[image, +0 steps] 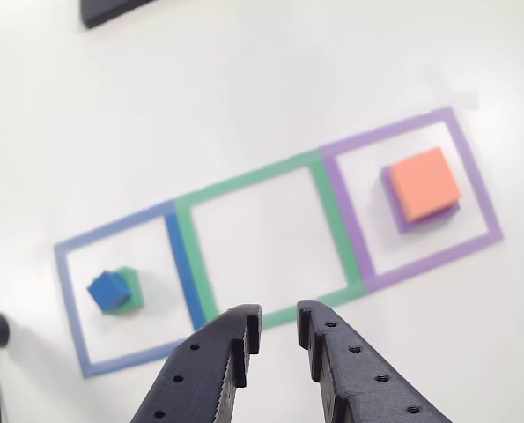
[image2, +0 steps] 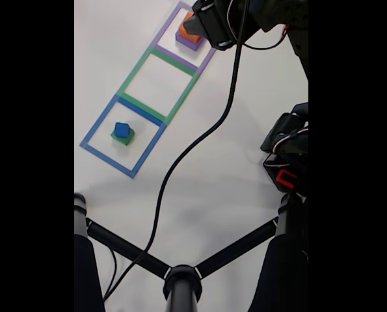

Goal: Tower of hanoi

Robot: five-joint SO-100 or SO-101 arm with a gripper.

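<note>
Gripper (image: pixel 279 330) fingers spread, empty, bottom centre; best drop squarely over blue cube (image: pixel 108 290), lower left, atop green cube (image: pixel 131 285).

blue cube (image: pixel 108 290) on green cube (image: pixel 130 286), gripper (image: pixel 279 322) parted, empty

No readable txt, labels, brands or nos. showing in either view; nothing legible is appearing on cubes, outlines, arm or table.
</note>
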